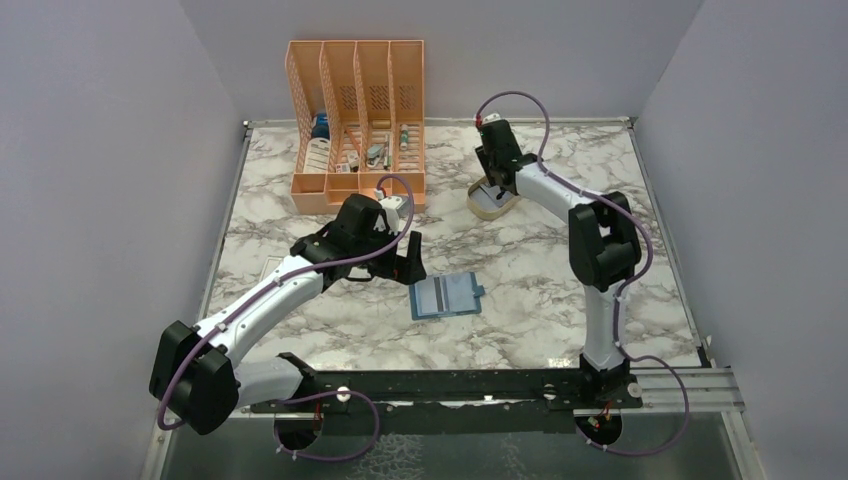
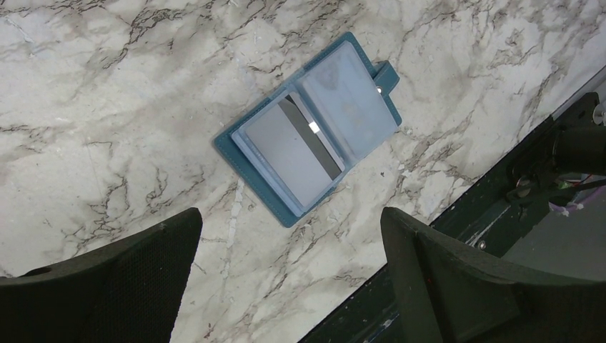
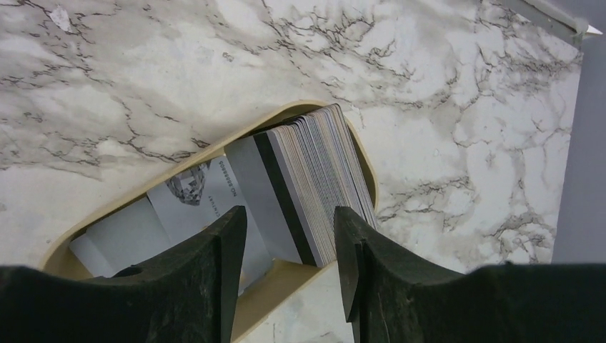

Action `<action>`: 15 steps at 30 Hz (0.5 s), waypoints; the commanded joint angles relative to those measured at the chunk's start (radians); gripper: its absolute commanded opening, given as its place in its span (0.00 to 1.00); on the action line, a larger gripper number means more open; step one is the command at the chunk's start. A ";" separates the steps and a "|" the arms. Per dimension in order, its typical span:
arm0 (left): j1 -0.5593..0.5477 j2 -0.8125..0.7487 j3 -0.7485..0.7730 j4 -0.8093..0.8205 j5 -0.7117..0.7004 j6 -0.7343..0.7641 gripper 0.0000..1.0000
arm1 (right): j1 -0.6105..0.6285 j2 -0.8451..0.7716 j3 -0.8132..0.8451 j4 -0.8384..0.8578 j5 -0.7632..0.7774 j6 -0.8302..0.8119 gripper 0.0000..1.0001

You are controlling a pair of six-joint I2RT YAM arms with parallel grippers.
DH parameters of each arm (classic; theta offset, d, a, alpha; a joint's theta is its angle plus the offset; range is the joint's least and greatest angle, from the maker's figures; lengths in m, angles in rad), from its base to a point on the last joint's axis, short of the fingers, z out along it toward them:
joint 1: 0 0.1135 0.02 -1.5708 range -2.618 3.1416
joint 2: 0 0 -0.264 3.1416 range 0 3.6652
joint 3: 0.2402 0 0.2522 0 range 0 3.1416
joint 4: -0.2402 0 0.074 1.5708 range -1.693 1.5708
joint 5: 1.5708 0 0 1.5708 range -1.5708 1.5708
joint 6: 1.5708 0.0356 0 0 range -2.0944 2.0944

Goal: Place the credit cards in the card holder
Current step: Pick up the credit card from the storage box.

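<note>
Holder is laid open on marble table, left gripper spread wide above. Fanned cards in oval tray are partly hidden by right gripper, jaws parted; contact can't be told.

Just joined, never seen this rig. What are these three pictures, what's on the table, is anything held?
Two robot arms are bolted to the near edge of a table. The wide picture comes from a fixed camera above and behind them; the other two from a camera on each wrist. The left fingers stand open and empty near the open teal card holder, which has one grey striped card in a slot. The right fingers stand apart over a stack of credit cards in a beige tray, apparently gripping nothing. An orange file rack stands at the back.
</note>
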 commanded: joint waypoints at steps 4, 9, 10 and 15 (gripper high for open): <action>0.002 -0.012 -0.007 -0.008 0.006 0.017 0.99 | -0.007 0.131 0.120 -0.004 0.119 -0.125 0.55; 0.002 -0.015 -0.004 -0.011 0.008 0.025 0.99 | -0.008 0.165 0.134 0.013 0.155 -0.155 0.53; 0.001 -0.017 -0.006 -0.013 0.010 0.025 0.99 | -0.010 0.166 0.129 0.023 0.157 -0.163 0.52; 0.002 -0.018 -0.009 -0.014 0.013 0.027 0.99 | -0.010 0.169 0.128 0.020 0.177 -0.180 0.46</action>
